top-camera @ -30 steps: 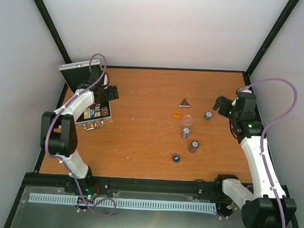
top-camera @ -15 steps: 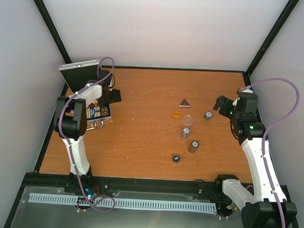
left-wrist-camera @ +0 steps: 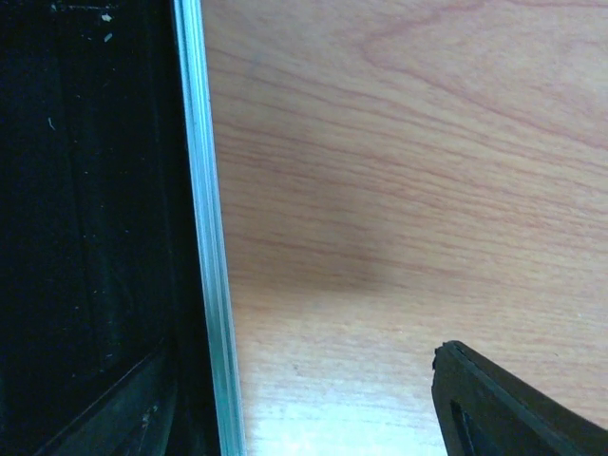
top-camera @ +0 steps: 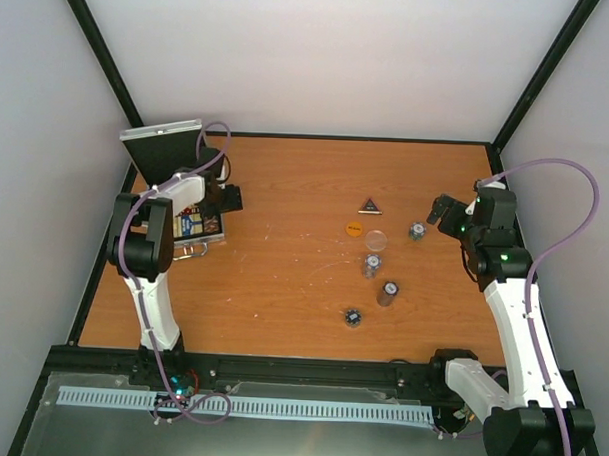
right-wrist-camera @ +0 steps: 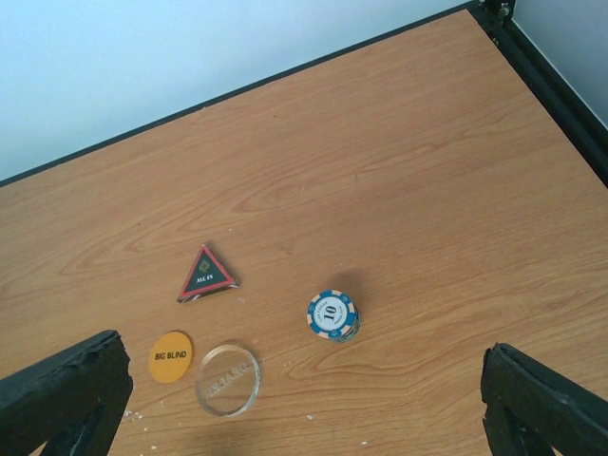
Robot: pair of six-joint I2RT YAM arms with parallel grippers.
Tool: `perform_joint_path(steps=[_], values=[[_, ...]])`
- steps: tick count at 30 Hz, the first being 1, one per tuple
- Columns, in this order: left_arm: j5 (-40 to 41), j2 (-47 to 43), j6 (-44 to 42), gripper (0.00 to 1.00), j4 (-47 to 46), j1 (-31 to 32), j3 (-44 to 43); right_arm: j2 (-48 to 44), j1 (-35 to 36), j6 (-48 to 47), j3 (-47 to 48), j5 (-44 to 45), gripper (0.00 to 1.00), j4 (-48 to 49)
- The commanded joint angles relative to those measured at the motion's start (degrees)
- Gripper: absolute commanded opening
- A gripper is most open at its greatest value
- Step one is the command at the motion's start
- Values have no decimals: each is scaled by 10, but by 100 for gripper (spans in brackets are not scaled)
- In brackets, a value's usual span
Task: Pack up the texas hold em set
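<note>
Right gripper [top-camera: 440, 209], jaws spread wide, hovers near the ridged blue-and-white chip stack [right-wrist-camera: 332, 316], probably lined up to take it, beside the triangular button [right-wrist-camera: 205, 274], orange disc [right-wrist-camera: 171, 356] and clear disc [right-wrist-camera: 227, 379]; left gripper [top-camera: 229, 197], also spread, straddles the open aluminium case [top-camera: 189, 229] rim at the far left of the woodgrain table [top-camera: 282, 287].

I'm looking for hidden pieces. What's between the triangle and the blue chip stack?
Nothing, just bare table between the triangle and the chip stack, seen from the right wrist camera.
</note>
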State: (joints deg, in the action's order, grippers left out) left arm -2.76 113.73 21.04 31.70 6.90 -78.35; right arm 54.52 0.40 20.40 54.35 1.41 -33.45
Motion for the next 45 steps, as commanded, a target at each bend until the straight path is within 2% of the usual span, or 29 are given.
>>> perform_joint_path(steps=[1,10,19,25,27,31,35,41,43,45], values=[[-65,-19,22,74,-20,28,35,6,1,-9,9,-9,100,1],[-97,-23,62,74,-42,129,25,15,1,-26,10,-18,100,-1],[-156,39,102,74,-41,229,-77,7,2,-23,4,-25,100,-6],[-159,65,101,74,-20,253,-149,-5,1,-31,-1,-23,100,-20],[-145,58,94,76,-12,253,-160,-9,2,-32,-6,-22,100,-23],[-94,27,71,89,27,252,-169,-19,1,-40,-18,-50,100,-12],[-43,-66,60,97,35,244,-104,-27,2,-38,-36,-77,100,11],[-44,-225,84,99,12,176,97,4,1,-36,-37,-96,100,29],[-51,-264,82,96,6,149,149,20,1,-37,-33,-111,100,34],[-64,-284,74,87,7,115,185,38,1,-45,-30,-141,100,45]])
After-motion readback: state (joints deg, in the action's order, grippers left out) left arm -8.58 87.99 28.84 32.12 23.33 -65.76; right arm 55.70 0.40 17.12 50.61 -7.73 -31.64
